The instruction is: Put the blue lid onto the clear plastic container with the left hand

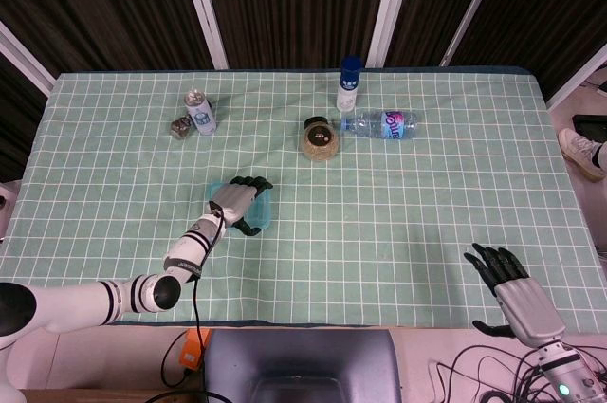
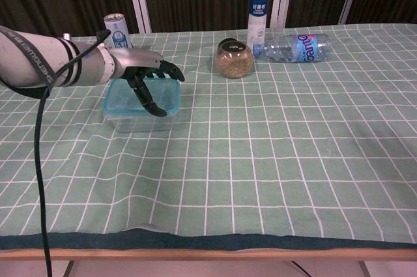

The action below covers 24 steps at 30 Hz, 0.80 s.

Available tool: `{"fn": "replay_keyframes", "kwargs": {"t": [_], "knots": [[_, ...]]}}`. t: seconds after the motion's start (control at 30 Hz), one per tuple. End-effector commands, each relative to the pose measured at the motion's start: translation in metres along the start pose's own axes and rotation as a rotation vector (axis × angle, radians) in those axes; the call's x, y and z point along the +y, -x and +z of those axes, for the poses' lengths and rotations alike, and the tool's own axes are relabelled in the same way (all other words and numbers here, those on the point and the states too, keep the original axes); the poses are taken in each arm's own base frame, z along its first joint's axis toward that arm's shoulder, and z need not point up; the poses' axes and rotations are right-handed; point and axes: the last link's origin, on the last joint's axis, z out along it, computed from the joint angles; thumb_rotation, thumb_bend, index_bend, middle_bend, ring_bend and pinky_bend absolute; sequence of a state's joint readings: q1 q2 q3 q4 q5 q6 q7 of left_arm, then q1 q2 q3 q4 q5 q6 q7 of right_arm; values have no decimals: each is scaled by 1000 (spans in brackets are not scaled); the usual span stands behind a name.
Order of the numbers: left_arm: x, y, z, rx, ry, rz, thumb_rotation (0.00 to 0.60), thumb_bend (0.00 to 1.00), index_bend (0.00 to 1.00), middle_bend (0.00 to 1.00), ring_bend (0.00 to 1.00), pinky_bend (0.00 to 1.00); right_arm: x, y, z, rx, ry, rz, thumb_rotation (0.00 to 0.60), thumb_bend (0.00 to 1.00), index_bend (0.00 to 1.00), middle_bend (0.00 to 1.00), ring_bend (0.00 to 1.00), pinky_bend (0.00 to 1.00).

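Note:
The clear plastic container (image 2: 140,119) stands left of the table's middle with the blue lid (image 2: 124,99) lying on top of it. My left hand (image 2: 146,75) lies over the lid, fingers reaching past its far right edge and the thumb hooked down at its near edge, gripping it. From the head view the left hand (image 1: 237,204) covers most of the lid (image 1: 266,211). My right hand (image 1: 512,291) rests open at the near right table edge, fingers spread, holding nothing; the chest view does not show it.
A drink can (image 1: 199,111) and a small metal object (image 1: 178,127) stand at the back left. A round jar (image 1: 321,137), a lying water bottle (image 1: 379,124) and a white bottle with a blue cap (image 1: 349,83) sit at the back middle.

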State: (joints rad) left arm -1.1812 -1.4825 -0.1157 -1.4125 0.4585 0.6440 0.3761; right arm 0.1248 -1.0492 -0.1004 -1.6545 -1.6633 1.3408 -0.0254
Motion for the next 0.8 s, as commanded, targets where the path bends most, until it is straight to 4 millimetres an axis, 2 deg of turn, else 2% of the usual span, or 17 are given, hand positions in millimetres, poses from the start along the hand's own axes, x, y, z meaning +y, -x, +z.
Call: {"fn": "replay_keyframes", "kwargs": {"t": [0.03, 0.1, 0.27, 0.4, 0.47, 0.53, 0.63, 0.7, 0.8], "knots": [[-1, 1, 0, -7, -1, -2, 600, 278, 122, 383, 700, 867, 0, 0, 0, 2, 1, 1, 600, 217, 0, 0, 0, 0], [-1, 2, 0, -16, 0, -6, 600, 278, 117, 383, 688, 846, 0, 0, 0, 2, 2, 2, 600, 217, 0, 0, 0, 0], [0, 3, 0, -30, 6, -9, 600, 278, 110, 382, 597, 643, 0, 0, 0, 0, 1, 1, 600, 217, 0, 0, 0, 0], [0, 3, 0, -30, 13, -13, 600, 279, 108, 367, 416, 367, 1, -1, -1, 3, 3, 3, 600, 217, 0, 0, 0, 0], [-1, 3, 0, -28, 15, -17, 600, 278, 101, 347, 327, 274, 1, -1, -1, 3, 4, 3, 600, 217, 0, 0, 0, 0], [-1, 3, -1, -26, 20, -26, 600, 278, 83, 311, 236, 205, 1, -1, -1, 4, 4, 3, 600, 217, 0, 0, 0, 0], [-1, 0, -1, -9, 34, -41, 600, 276, 17, 204, 89, 111, 1, -1, -1, 5, 5, 4, 600, 217, 0, 0, 0, 0], [-1, -1, -2, 1, 44, -47, 600, 272, 0, 146, 31, 78, 1, -1, -1, 5, 5, 4, 600, 217, 0, 0, 0, 0], [-3, -3, -4, 11, 55, -54, 600, 261, 0, 72, 0, 46, 1, -1, -1, 4, 4, 3, 600, 217, 0, 0, 0, 0]]}}
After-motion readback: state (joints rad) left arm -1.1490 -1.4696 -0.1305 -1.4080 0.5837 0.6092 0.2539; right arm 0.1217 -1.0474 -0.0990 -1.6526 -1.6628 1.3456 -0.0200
